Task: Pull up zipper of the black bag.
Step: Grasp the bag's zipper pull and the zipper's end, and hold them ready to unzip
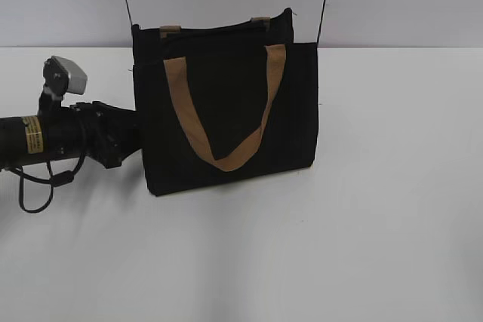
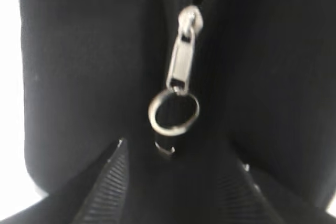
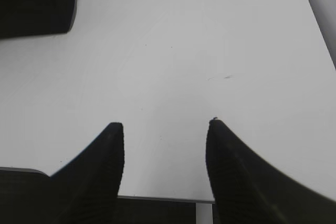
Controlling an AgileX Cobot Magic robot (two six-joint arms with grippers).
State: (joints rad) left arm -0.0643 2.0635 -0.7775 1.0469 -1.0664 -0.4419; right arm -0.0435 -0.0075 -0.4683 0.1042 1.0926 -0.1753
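The black bag [image 1: 226,111] with tan handles [image 1: 226,157] stands upright on the white table, hung from two thin cords. My left gripper [image 1: 134,137] is at the bag's left side edge. In the left wrist view the silver zipper pull [image 2: 181,59] with its ring [image 2: 173,111] hangs on the bag's side seam, just beyond my left gripper's [image 2: 181,156] tips. The fingers are apart, one on each side of the ring, touching nothing. My right gripper [image 3: 165,124] is open and empty over bare table. A corner of the bag [image 3: 34,1] shows at its top left.
The white table [image 1: 362,224] stretches in front of and to the right of the bag. A grey wall is behind it. The table's near edge [image 3: 157,199] shows under my right gripper.
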